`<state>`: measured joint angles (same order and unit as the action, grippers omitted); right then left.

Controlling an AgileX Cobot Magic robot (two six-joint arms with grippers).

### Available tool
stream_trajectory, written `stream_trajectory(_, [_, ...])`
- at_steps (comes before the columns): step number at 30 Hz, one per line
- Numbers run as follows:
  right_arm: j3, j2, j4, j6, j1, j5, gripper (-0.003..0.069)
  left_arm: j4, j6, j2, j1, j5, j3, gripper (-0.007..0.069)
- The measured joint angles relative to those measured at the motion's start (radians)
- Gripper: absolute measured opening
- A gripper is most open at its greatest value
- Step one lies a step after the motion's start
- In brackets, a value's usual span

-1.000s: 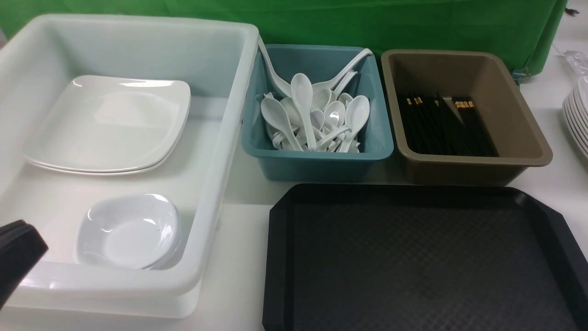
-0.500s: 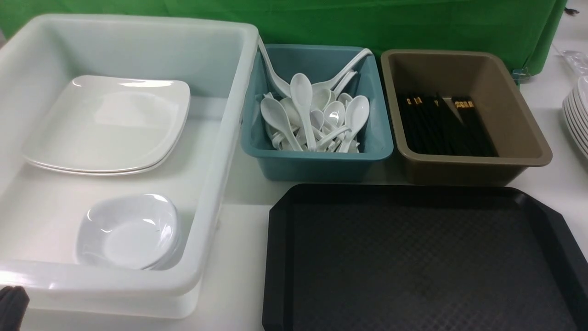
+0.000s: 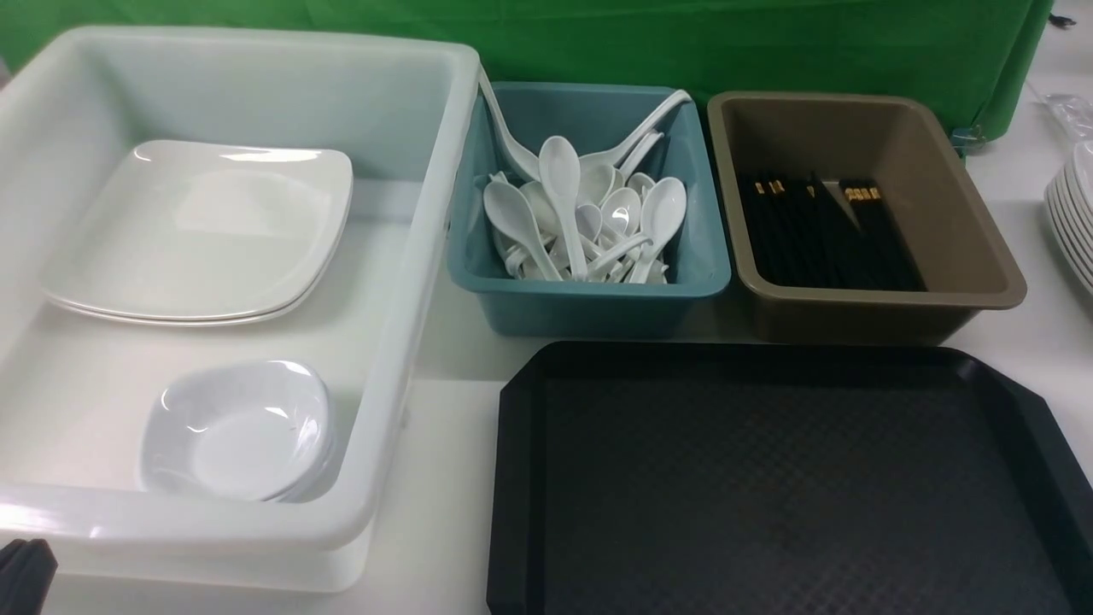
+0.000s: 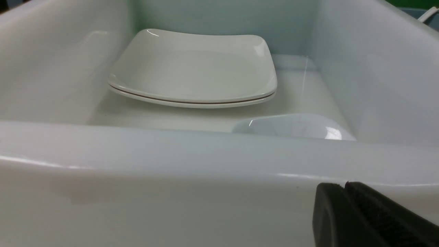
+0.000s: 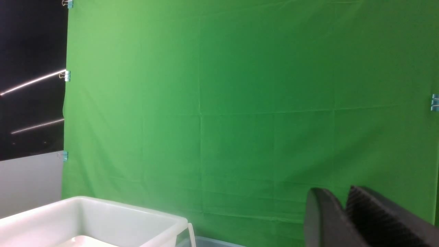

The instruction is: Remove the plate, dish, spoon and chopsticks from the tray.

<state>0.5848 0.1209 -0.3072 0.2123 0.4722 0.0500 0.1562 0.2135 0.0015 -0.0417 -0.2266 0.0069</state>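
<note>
Now diamond-textured blk tray [image 3: 768,478], glossy sq plate [image 3: 205,231]

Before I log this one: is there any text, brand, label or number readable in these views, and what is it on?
No legible text in any view.
Chopsticks in the brown bin: small gold marks near their far ends, too small and blurred to read.
White tub, plate, spoons, teal bin, tray, green backdrop: no markings visible.
</note>
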Motion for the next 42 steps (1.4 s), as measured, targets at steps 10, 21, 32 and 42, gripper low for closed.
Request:
stream_trajectory(10, [0.000,0.000,0.000,0.000,0.000,0.000,0.0175,0.000,0.000,0.000,0.000,0.000,0.000,0.0013])
stream_trajectory(21, [-0.037,0.000,0.193,-0.200,0.000,0.001,0.0193,0.000,0.001,0.000,0.000,0.000,0.000,0.0013])
stream_trajectory(32, [-0.225,-0.021,0.298,-0.363,-0.049,0.025,0.0200,0.000,0.007,0.000,0.000,0.001,0.000,0.0013])
stream_trajectory(42, [-0.591,-0.114,0.297,-0.390,-0.399,0.182,0.0215,-0.001,0.007,0.000,0.000,0.001,0.000,0.0013])
